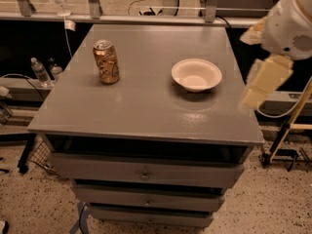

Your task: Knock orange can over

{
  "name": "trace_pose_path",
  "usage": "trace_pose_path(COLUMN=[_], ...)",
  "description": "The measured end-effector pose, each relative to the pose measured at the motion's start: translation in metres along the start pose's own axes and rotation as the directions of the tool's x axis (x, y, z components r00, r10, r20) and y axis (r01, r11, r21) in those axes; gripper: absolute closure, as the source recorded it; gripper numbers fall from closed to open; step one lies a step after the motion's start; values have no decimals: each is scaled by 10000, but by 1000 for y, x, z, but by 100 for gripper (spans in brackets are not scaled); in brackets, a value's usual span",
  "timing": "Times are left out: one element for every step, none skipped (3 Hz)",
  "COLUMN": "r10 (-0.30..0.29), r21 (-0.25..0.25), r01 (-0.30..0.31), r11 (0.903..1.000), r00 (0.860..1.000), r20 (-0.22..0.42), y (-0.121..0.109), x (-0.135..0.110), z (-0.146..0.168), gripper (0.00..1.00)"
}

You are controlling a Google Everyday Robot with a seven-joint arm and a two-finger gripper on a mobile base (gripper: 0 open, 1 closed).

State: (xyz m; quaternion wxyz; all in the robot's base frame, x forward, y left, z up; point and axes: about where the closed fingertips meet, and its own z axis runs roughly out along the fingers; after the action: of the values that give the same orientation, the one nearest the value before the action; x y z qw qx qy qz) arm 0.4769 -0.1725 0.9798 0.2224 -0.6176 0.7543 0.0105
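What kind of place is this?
Likely a lab or workshop: a grey drawer cabinet on speckled floor, cables behind it, water bottles at left. The gripper hangs beyond its right edge, far from the orange can.

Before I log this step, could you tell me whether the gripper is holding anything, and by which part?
Nothing appears to be held. The gripper hangs beside the right edge of the table, apart from the upright orange can and the white bowl.

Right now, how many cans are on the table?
1. The orange can stands upright on the left of the table, apart from the white bowl. The gripper hovers off the right edge.
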Motion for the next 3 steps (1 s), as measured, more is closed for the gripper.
trace_pose_path(r10=[242, 611, 605], r21=[-255, -767, -761], r01=[-207, -429, -425], r11=[9995, 9961, 9962], r00=[9894, 9655, 9656], r20=[1432, 2529, 2527], y=[-24, -45, -45], x=[-42, -83, -83], z=[30, 68, 67], gripper=[0, 0, 0])
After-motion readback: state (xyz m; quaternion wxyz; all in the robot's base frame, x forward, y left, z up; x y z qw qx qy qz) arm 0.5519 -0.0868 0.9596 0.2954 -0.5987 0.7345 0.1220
